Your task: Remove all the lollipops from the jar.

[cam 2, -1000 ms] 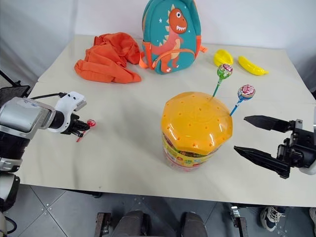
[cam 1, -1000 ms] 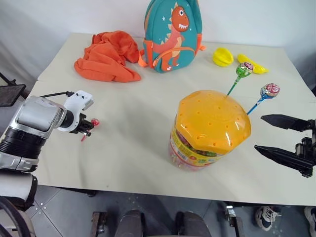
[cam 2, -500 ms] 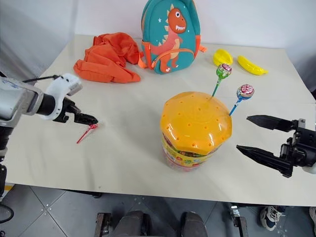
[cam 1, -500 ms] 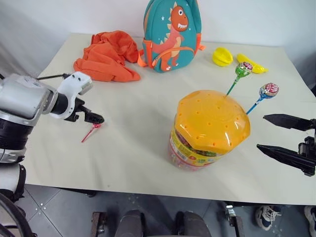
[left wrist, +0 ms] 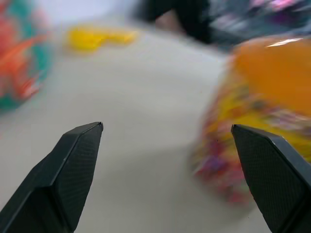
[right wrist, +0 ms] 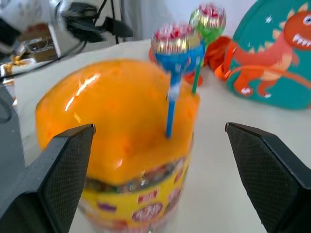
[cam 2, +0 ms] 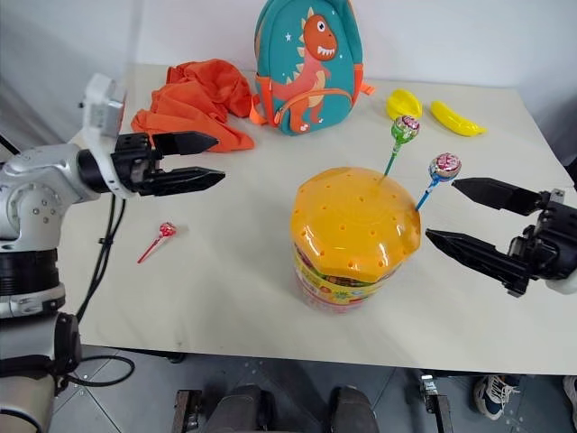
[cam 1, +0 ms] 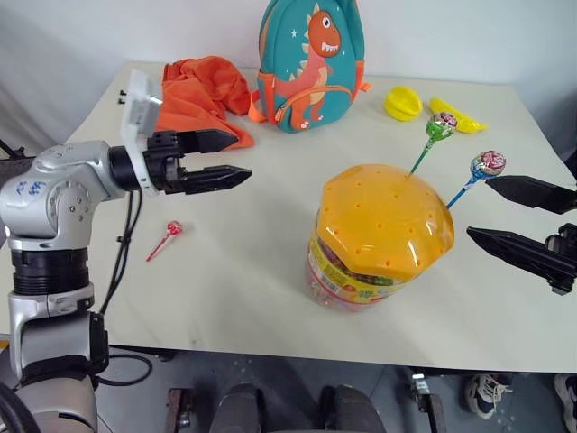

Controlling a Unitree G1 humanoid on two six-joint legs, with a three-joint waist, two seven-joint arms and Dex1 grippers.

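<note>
Two lollipops, green (cam 1: 444,127) and blue (cam 1: 489,163), stand in jar (cam 1: 382,236) lid holes; red lollipop (cam 1: 171,231) lies on counter (cam 1: 252,271). Left end effector (cam 1: 232,158) wide, empty; right end effector (cam 1: 491,209) wide beside blue, likely next grab.

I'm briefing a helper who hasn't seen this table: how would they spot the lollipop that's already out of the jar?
Start at the orange-lidded jar. On the bare table to its left lies the red lollipop. Unlike the green lollipop and blue lollipop, it lies flat.

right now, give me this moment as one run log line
left gripper: open, empty | right gripper: open, beside blue lollipop | red lollipop: on table | green lollipop, blue: in jar
</note>
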